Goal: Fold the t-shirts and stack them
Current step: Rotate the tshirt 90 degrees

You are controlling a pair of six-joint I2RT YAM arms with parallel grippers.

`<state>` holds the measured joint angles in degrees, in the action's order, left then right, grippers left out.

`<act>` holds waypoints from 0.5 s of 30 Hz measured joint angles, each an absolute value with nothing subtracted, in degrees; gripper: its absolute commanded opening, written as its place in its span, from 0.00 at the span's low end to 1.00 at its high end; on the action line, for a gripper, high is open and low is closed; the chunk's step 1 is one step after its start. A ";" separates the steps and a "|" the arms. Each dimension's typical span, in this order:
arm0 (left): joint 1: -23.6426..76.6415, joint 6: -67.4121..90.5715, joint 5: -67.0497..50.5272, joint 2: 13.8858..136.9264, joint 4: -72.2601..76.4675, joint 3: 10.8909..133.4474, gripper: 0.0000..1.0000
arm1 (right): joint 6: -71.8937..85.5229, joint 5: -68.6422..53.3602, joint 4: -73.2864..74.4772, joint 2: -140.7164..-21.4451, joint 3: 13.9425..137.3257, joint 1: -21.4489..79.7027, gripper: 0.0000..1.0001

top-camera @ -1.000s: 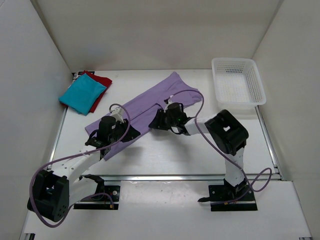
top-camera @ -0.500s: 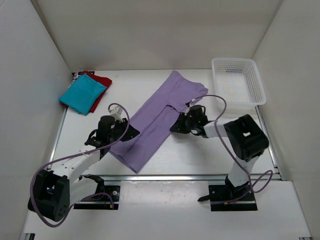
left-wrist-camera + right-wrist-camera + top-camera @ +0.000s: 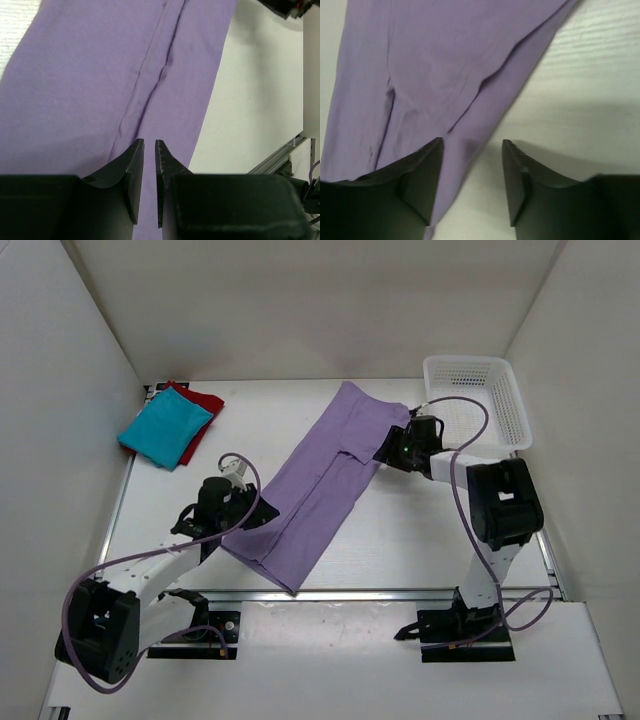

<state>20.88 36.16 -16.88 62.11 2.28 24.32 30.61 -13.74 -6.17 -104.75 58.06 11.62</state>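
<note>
Right pincer [image 3: 472,141] withdrew, open; one lavender shirt [image 3: 320,480], one teal [image 3: 165,430], one red [image 3: 203,402].

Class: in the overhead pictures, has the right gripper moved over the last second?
Yes. The right gripper moved rightward across the pale lavender fabric t-shirt, toward the white plastic mesh basket.

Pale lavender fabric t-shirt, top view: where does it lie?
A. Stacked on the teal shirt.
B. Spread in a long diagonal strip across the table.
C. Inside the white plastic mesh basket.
B: the pale lavender fabric t-shirt lies flat as a long slanted strip on the white table, apart from the white plastic mesh basket and the teal fabric t-shirt.
</note>
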 measured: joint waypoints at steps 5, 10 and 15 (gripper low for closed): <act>20.38 35.97 -16.88 60.34 1.74 22.96 0.27 | 32.49 -12.43 -6.15 -113.12 65.80 10.24 0.36; 20.36 35.81 -16.88 60.27 1.52 22.87 0.28 | 32.47 -13.23 -2.11 -120.18 76.01 9.89 0.07; 19.79 35.14 -16.51 60.01 0.64 22.85 0.28 | 27.88 -17.28 11.86 -134.72 101.93 11.11 0.09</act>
<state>19.79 35.14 -16.51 60.01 0.64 22.85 27.88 -17.28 11.86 -134.72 101.93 11.11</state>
